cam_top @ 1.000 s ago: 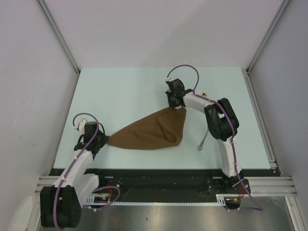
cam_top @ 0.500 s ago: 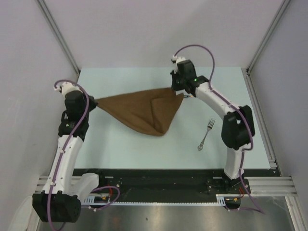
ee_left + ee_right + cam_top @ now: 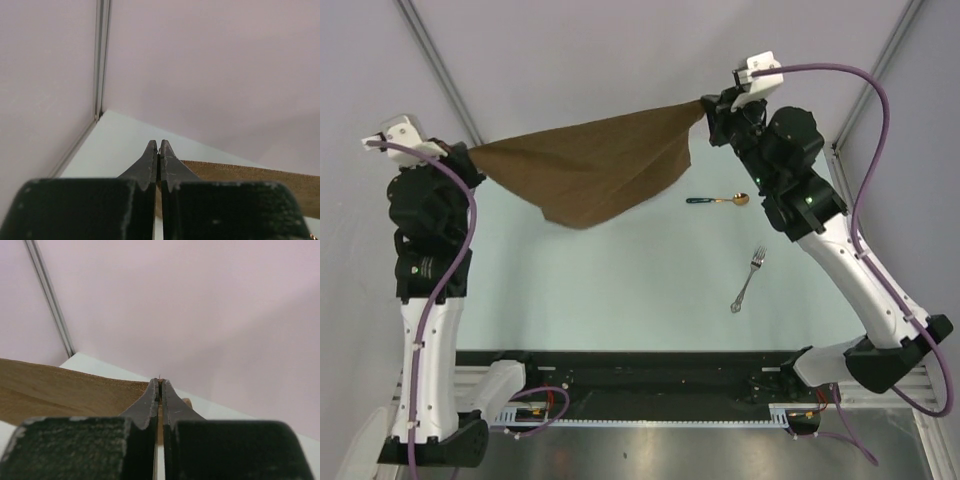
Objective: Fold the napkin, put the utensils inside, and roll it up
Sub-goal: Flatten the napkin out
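Top external view: the brown napkin [image 3: 595, 170] hangs stretched across the upper middle of the frame, with the left gripper [image 3: 470, 152] and right gripper [image 3: 708, 108] each pinching a corner, jaws closed tight. Right of centre, the fork [image 3: 747, 279] and dark-handled spoon [image 3: 718, 200] lie apart on the pale table [image 3: 620, 300] – neither touches the cloth

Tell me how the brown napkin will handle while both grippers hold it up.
Probably floppy: the napkin sags into a hanging point between the left gripper and right gripper. Likely light, since thin pinches at two corners carry it. It may swing or fold over when lowered.
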### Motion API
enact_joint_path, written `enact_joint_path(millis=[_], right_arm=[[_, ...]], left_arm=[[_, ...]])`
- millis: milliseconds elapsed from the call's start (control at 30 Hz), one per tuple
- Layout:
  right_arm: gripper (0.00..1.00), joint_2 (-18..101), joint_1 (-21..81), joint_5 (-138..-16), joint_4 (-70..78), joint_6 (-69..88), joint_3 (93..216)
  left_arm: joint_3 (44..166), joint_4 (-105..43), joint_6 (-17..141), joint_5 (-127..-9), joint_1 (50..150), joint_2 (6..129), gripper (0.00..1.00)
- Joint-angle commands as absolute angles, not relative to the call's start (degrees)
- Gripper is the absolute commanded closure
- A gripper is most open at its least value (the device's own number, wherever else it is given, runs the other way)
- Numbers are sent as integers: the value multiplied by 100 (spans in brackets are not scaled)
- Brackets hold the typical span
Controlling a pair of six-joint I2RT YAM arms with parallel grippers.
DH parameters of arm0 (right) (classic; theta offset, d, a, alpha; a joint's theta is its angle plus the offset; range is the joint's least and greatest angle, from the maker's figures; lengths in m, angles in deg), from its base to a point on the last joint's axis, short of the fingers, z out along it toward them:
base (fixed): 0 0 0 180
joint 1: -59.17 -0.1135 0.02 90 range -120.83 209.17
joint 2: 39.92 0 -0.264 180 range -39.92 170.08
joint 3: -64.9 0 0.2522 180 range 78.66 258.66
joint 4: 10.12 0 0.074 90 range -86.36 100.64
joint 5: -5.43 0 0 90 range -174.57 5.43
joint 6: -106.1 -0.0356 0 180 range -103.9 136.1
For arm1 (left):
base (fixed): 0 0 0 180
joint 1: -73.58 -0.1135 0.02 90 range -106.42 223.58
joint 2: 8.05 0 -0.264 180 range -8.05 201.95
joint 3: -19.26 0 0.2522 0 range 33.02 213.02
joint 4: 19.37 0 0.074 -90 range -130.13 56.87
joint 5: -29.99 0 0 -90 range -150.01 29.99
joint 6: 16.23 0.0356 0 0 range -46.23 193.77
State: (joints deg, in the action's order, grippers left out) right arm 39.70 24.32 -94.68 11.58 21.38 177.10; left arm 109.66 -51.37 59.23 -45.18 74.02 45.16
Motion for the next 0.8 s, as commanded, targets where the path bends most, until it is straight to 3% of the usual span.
enact_joint_path(millis=[0,200,400,600,767], right_arm=[[100,3331,2017,-9872,611,2769,17280],[100,2399,1208,-10030,109,3464,16919],[100,2283,855,-10144,136,3631,17095],[100,3564,1530,-10145,82,3676,17305],[100,5138,2146,-9653,-84,3236,17367]], left_arm=[[11563,-5106,6419,-4358,7375,4091,100],[12309,-5273,6691,-4288,7375,3642,100],[12698,-5511,6929,-3911,7375,3729,100],[11697,-4799,7210,-3216,7375,4431,100],[11265,-4316,7246,-3145,7375,5810,100]])
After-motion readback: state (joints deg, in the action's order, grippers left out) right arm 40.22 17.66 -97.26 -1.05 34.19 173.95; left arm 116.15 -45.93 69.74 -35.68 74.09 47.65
